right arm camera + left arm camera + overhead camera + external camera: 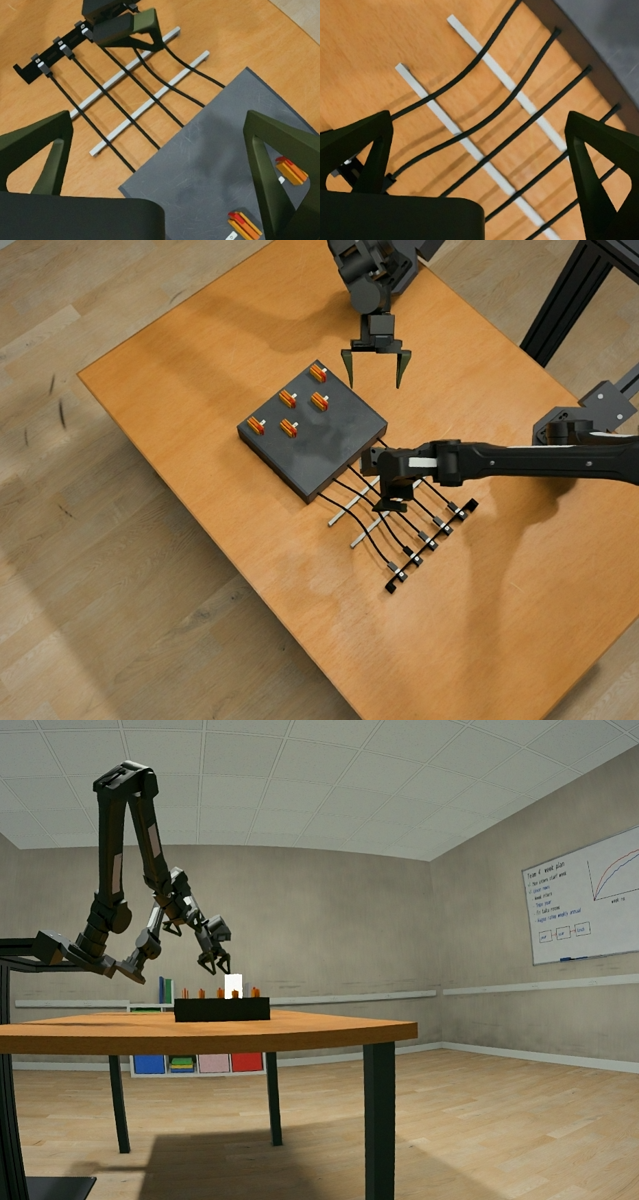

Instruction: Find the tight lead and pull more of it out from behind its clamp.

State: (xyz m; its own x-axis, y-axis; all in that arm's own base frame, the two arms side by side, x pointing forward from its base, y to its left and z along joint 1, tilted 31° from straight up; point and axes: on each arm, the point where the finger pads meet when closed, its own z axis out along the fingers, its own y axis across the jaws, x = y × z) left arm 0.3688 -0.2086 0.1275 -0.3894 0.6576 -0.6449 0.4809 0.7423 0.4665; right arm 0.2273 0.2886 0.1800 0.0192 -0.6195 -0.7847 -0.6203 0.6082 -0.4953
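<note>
Five black leads run from the dark clamp box [320, 446] [221, 1009] [206, 154] to the port strip [391, 588] [29, 76]. Two leads bow sideways in the left wrist view, the outermost lead [429, 97] and its neighbour [458, 137]; the third lead [486, 160] looks straight. Several orange handles [288, 428] [292, 171] stand on the box. My left gripper [389, 506] [221, 972] [479, 120] is open and empty above the leads. My right gripper [375, 387] [321, 1] is open and empty beside the box.THINGS: Five black leads run from the dark clamp box [320, 446] [221, 1009] [206, 154] to the port strip [391, 588] [29, 76]. In the left wrist view the outermost lead [429, 97] and its neighbour [458, 137] bow sideways; the third lead [486, 160] looks straight. Orange handles stand on the box, such as one handle [288, 428] [292, 171]. My left gripper [389, 506] [221, 972] [479, 120] is open and empty above the leads. My right gripper [375, 387] [158, 120] is open and empty, high beside the box.
Two pale bars, one bar [341, 514] [467, 32] nearer the box and another bar [361, 537] [409, 75] nearer the ports, lie crosswise under the leads. The left arm reaches over the leads and hides part of them in the top view.
</note>
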